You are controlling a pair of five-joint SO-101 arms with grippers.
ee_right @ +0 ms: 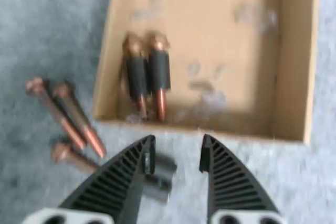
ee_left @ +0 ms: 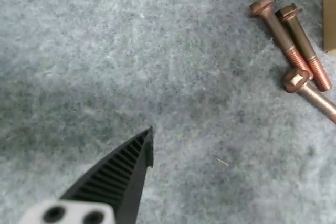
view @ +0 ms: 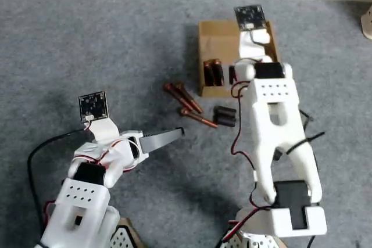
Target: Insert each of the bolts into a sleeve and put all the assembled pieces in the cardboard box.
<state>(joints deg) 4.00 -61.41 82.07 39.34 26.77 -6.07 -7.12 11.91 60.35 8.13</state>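
Nearest us, the left jaws are spread wide open over the grey surface point(view: 87, 39), and three bare bolts point(view: 186, 103) lie near one tip at about one o'clock. At four o'clock of the bolts, just beside them, we see two loose dark sleeves point(view: 225, 115), and the right jaws hang part open over the near part of the cardboard box. Farther on, at twelve o'clock of the sleeves, the cardboard box point(view: 204, 56) holds two sleeved bolts point(view: 213, 72) side by side along its nine-o'clock wall.
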